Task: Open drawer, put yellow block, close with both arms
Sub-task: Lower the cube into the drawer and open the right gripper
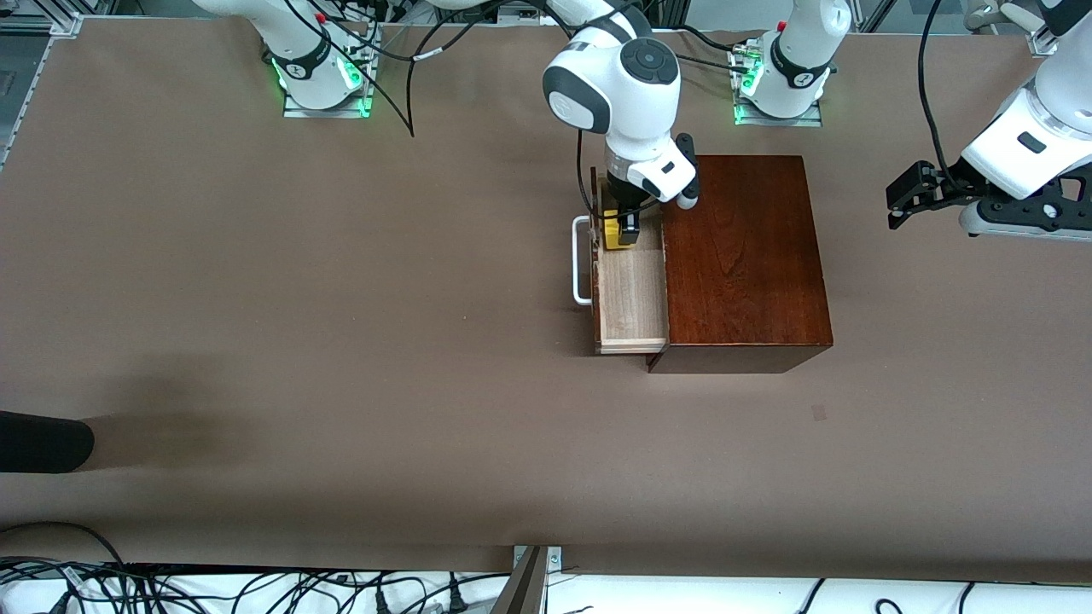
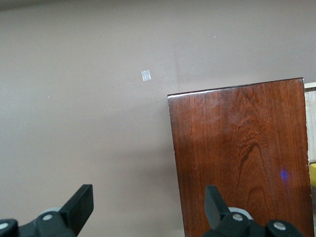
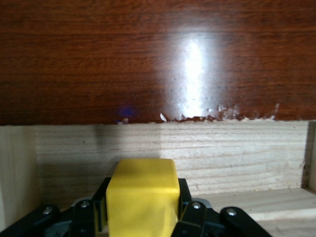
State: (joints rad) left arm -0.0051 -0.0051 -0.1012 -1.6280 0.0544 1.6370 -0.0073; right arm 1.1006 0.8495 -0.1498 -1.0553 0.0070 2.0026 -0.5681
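Holding yellow block (image 3: 143,195) in right gripper (image 1: 620,232), inside open drawer (image 1: 633,294). Left gripper (image 2: 148,205) spread wide, waiting beside box (image 1: 738,247). No readable writing.

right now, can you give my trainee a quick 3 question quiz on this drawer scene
1. True or false: the drawer is pulled out of the dark wooden box.
2. What does the right hand hold? A) the white bar handle B) the yellow block C) nothing
3. Fill in: the left hand waits with its fingers ____, up over the table at the left arm's end.

Key
1. True: the pale tray shows, with the white bar handle out in front.
2. B: the right hand is shut on the yellow block inside the open drawer.
3. Open: the left wrist view shows the fingers spread wide with nothing between them.
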